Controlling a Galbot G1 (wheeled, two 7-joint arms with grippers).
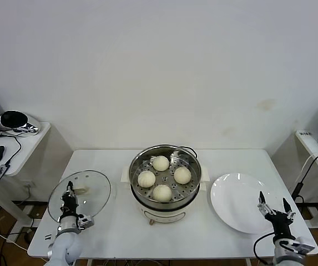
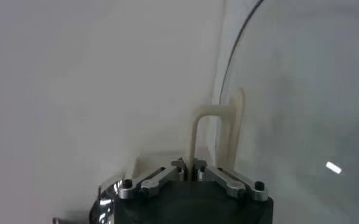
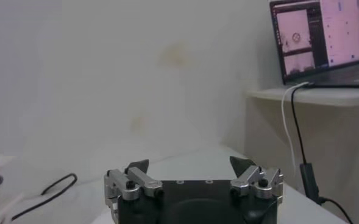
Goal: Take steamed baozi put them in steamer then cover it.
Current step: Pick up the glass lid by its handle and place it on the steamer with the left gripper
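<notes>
The steamer [image 1: 195, 162] stands at the table's middle with its perforated tray showing. Four cream-white baozi lie in it: one at the back [image 1: 160, 163], one on the left [image 1: 146, 178], one on the right [image 1: 182, 175], one at the front [image 1: 162, 192]. The clear glass cover [image 1: 95, 191] is at the left of the table, tilted. My left gripper [image 1: 68, 197] is shut on its cream-white handle [image 2: 211, 122], and the glass [image 2: 301, 103] shows beside the jaws [image 2: 188, 165]. My right gripper [image 1: 274, 209] is open and empty at the plate's near right edge; it also shows in the right wrist view [image 3: 190, 163].
A flat white plate [image 1: 233, 202] lies right of the steamer. A side table [image 1: 20, 138] at the left holds a mouse and a headset. A laptop [image 3: 319, 36] and a hanging cable [image 1: 306, 172] are at the right. The white table [image 1: 114, 233] ends just before me.
</notes>
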